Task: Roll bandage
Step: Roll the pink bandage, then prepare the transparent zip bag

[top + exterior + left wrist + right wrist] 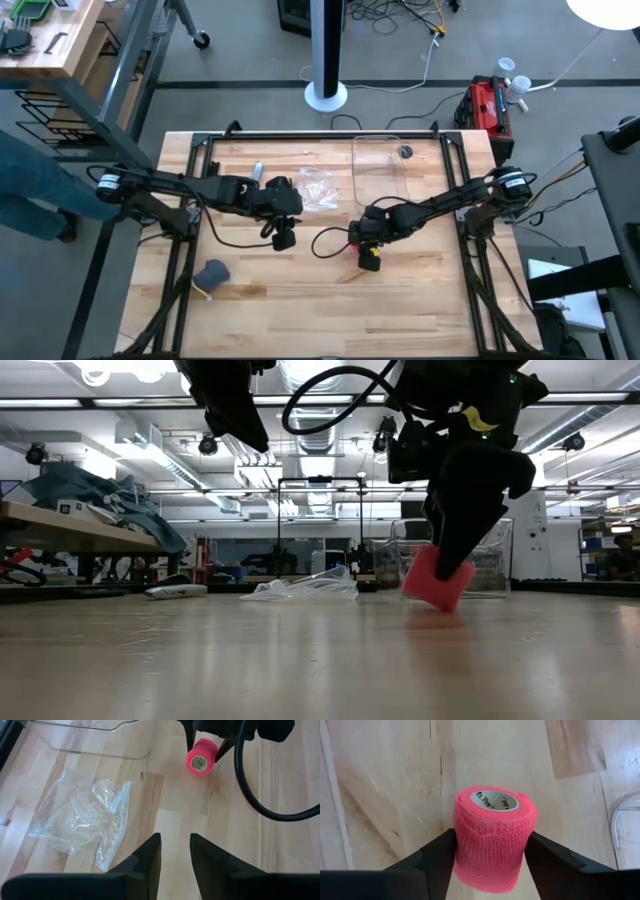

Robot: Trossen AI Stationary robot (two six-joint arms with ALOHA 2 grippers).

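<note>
The bandage is already a compact pink roll, pinched across its sides between the two dark fingers of the right gripper just right of the table's centre, at about four o'clock from the clear plastic bag. In the low view the roll sits tilted, one lower corner at or just above the wooden table; I cannot tell whether it touches. The main risk, as I judge it, is the soft fabric: a squeeze this firm can dent the roll, and a loose tail end could peel away if the roll is dragged or dropped on its corner, undoing the winding. It could also roll off once released on its curved side. The right arm reaches in from three o'clock, forearm low and wrist bent down over the roll. The left arm stretches in from nine o'clock, and the left gripper hangs over the table at nine o'clock from the roll, its fingers parted by a narrow gap and holding nothing.
</note>
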